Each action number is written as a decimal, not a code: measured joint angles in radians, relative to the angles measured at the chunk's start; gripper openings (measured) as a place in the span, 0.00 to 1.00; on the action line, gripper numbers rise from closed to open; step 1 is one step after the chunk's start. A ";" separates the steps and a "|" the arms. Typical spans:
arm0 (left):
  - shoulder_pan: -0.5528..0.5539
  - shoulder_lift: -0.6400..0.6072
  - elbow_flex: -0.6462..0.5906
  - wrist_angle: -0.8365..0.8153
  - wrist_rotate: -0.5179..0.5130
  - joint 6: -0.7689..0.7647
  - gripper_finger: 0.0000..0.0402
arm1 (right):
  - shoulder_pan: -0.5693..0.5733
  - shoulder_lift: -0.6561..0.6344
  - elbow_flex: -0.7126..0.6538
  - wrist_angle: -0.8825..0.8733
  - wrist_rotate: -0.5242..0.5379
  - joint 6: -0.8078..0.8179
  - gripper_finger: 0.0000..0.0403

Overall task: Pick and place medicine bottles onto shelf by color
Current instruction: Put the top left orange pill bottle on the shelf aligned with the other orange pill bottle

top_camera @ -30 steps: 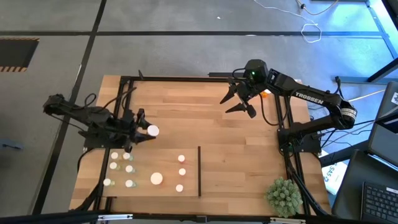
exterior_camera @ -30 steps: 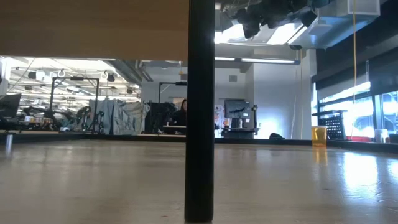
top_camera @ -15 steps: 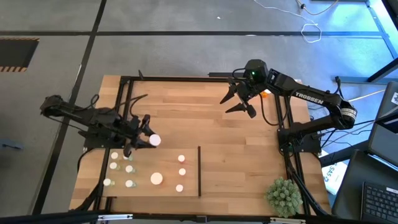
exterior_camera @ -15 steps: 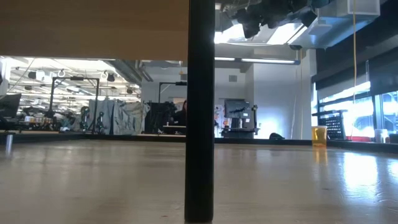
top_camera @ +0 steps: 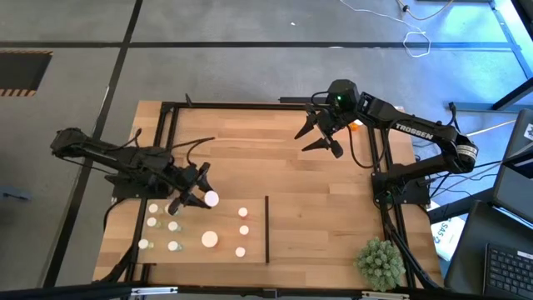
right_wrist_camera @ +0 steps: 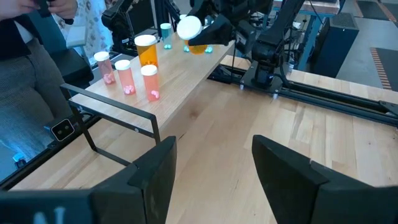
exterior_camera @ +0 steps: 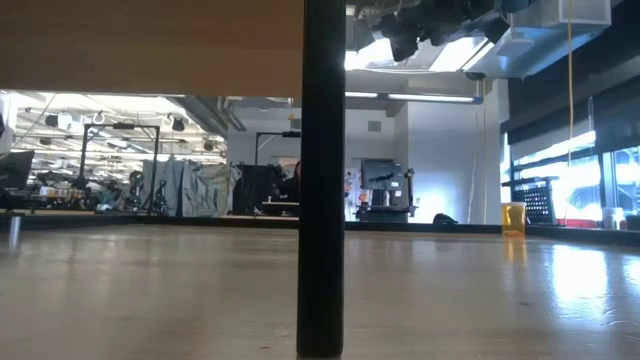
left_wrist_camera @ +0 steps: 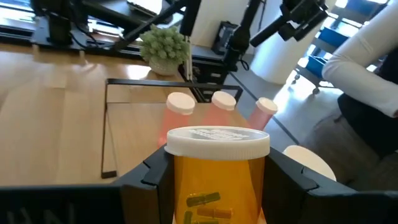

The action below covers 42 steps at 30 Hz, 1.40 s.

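Note:
My left gripper (top_camera: 196, 194) is shut on a wide orange bottle (left_wrist_camera: 216, 186) with a white cap (top_camera: 210, 199), just off the far edge of the light-wood shelf (top_camera: 225, 218). On the shelf stand several greenish bottles (top_camera: 152, 222) at its left, a wide white-capped bottle (top_camera: 209, 240), and three pinkish-orange bottles (top_camera: 243, 230) beside the dark divider (top_camera: 266, 229). My right gripper (top_camera: 321, 133) is open and empty, high over the table's far right part. One orange bottle (top_camera: 356, 125) stands by the far right edge. My left gripper pinches the wide bottle's orange body (left_wrist_camera: 186, 186) just under the cap, between its two fingers (left_wrist_camera: 283, 183), one on each side. The fingers come from the table's left, slanting down. The bottle is lifted clear of the table, cap end beyond the fingertips (right_wrist_camera: 188, 28).
A spiky green plant ball (top_camera: 379, 261) sits at the near right corner. The table top right of the divider (top_camera: 325, 237) is bare wood. A black frame (top_camera: 275, 104) runs round the table. A person (right_wrist_camera: 37, 68) stands beyond the near edge.
My left gripper has carried the wide orange bottle toward the table's near edge and a little to the right, from the open tabletop toward the shelf's far edge. It has stayed shut on the bottle.

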 joint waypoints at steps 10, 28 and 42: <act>0.020 0.150 0.000 0.117 0.090 -0.037 0.40 | 0.000 0.000 0.000 0.000 0.000 0.000 0.53; 0.018 0.261 0.000 0.162 0.190 -0.068 0.40 | 0.000 0.000 0.000 0.000 0.000 0.000 0.53; 0.022 0.271 0.000 0.180 0.178 -0.060 0.40 | 0.000 0.000 0.000 0.000 0.000 0.000 0.53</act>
